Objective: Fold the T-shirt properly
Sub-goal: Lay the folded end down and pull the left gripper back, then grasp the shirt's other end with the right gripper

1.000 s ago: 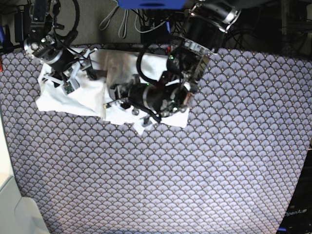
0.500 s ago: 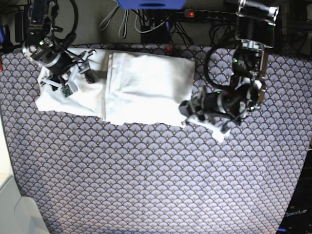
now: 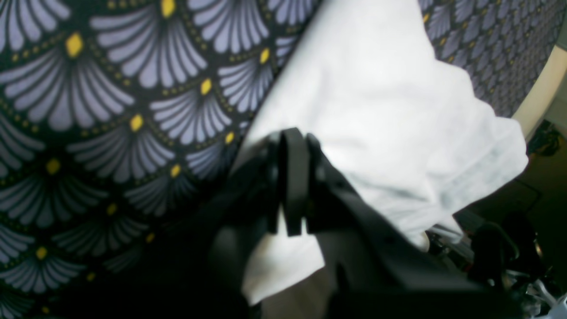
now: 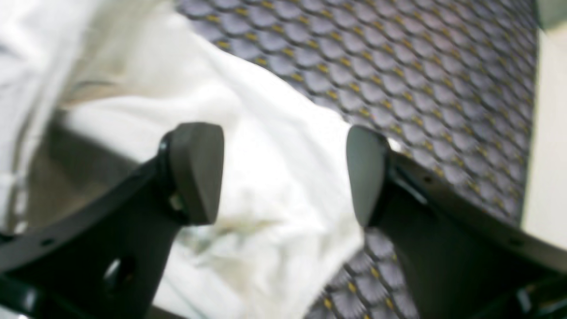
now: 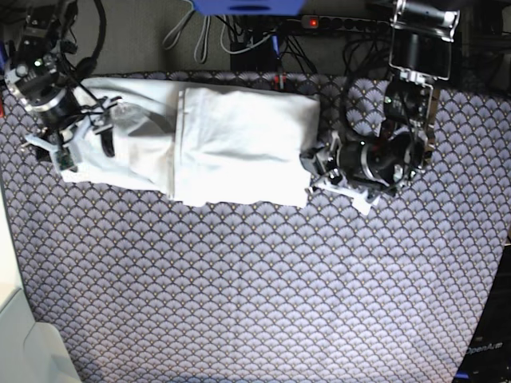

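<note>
Left wrist view alone: left end effector (image 3: 292, 186) apparently pinched together on the T-shirt (image 3: 381, 102).

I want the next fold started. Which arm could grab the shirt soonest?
Probably the right. The right gripper hangs open over a corner of the T-shirt. The left gripper is shut on cloth at the other end.

No text or label can be read.

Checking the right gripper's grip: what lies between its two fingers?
In the right wrist view, the right gripper is open; only the T-shirt lies below the gap, not pinched.
</note>
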Tool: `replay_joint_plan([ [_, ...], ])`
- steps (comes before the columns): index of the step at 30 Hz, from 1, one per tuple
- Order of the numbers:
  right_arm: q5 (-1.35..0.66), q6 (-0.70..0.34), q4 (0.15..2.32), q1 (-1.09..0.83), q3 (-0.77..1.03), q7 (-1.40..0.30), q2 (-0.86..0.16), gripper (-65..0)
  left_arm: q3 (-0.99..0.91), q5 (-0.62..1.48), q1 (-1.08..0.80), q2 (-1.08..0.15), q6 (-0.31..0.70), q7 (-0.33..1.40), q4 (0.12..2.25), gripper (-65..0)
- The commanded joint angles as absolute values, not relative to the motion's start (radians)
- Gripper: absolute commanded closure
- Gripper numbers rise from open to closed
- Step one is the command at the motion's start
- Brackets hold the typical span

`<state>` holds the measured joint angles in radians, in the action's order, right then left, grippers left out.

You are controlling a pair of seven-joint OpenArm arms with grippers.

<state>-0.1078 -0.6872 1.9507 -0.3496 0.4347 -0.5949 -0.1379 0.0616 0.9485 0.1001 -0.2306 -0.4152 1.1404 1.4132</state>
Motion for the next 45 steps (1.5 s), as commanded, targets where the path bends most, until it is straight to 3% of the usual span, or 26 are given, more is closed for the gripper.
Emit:
replay_joint_plan([
  [1,-0.119,-0.691,1.966,-0.348,0.446,-0.573,-0.137,-45.2,0.061,0.969,0.114,-0.245,-0.417,1.150,1.429,-7.4],
  [9,-0.162,-0.691,1.963,-0.341,0.476,-0.598,-0.110,-45.5,0.061,0.974,0.113,-0.265,-0.417,1.150,1.432,-22.3],
  [16,-0.240,-0.691,1.836,-0.206,0.556,-0.831,-0.133,-45.5,0.061,0.977,0.113,-0.265,-0.417,1.150,1.437,-30.9],
  [21,-0.242,-0.698,1.813,-0.134,0.679,-0.931,-0.131,-45.9,0.061,0.978,0.113,-0.265,-0.417,1.150,1.437,-32.0],
  [32,-0.338,-0.698,1.636,-0.044,0.825,-1.136,-0.171,-58.7,0.061,0.974,0.116,-0.265,-0.417,1.150,1.438,-31.8],
  [45,-0.420,-0.698,1.561,-0.047,0.823,-1.136,-0.160,-59.3,0.059,0.970,0.120,-0.265,-0.417,1.150,1.431,-31.7],
])
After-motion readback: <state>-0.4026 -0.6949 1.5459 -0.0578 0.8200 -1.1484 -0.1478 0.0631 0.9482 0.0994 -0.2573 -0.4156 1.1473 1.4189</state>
